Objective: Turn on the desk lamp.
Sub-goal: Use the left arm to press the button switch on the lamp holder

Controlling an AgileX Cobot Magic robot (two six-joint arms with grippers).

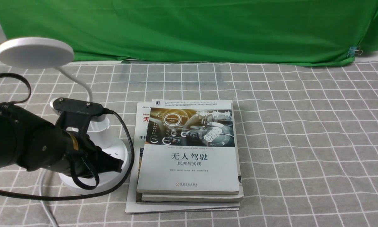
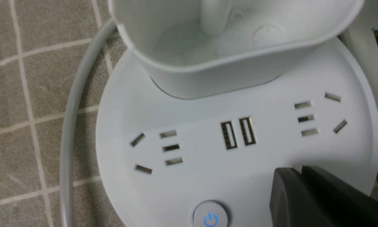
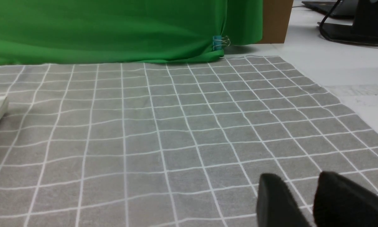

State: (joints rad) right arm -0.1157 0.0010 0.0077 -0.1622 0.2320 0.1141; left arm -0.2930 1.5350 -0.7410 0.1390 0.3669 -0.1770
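Note:
The white desk lamp stands at the left of the table. Its disc head (image 1: 34, 52) is raised on a thin neck above a small cup (image 1: 102, 132) and a round base (image 1: 118, 151). In the left wrist view the base (image 2: 208, 179) shows sockets, two USB ports and a round button with a blue power sign (image 2: 210, 217). My left gripper (image 2: 297, 170) is shut with nothing in it, its tip low over the base beside that button. It is also in the front view (image 1: 119, 165). My right gripper (image 3: 299, 178) hovers open over bare cloth, far from the lamp.
A stack of books (image 1: 189, 151) lies right next to the lamp's base. The lamp's white cable (image 1: 47, 201) runs toward the table's front edge. A green backdrop (image 1: 189, 28) closes the far side, with a binder clip (image 1: 354, 50) on it. Grey checked cloth (image 1: 302, 142) covers the table.

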